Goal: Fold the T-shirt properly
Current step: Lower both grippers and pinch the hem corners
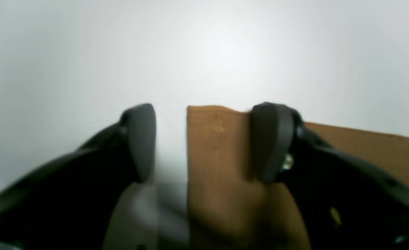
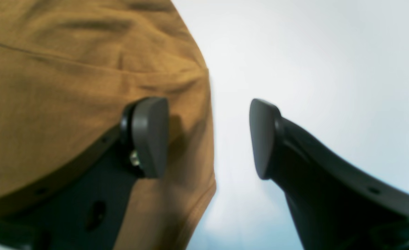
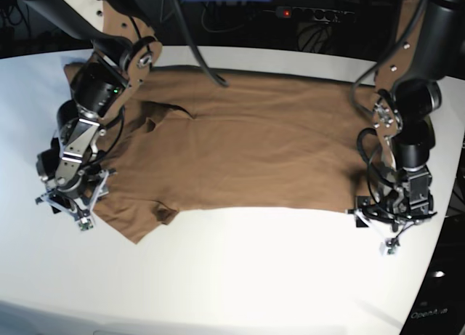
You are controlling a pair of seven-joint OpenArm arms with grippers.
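While the T-shirt (image 3: 247, 150) lies spread flat on the white tabletop (image 3: 240, 277), no fold shows yet; every fold remains. Soft, faintly wrinkled tan cotton with stitched hems. The left gripper (image 1: 204, 142) stands wide astride a hem corner; the right gripper (image 2: 209, 139) stands wide over the sleeve edge, neither holding cloth.

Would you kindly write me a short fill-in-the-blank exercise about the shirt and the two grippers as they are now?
1. The T-shirt lies spread on a ____ table.
2. The cloth's colour is ____.
3. The left gripper straddles the shirt's corner with its jaws ____.
4. In the right wrist view, one pad of the right gripper is over ____.

Missing: white; tan-brown; open; cloth
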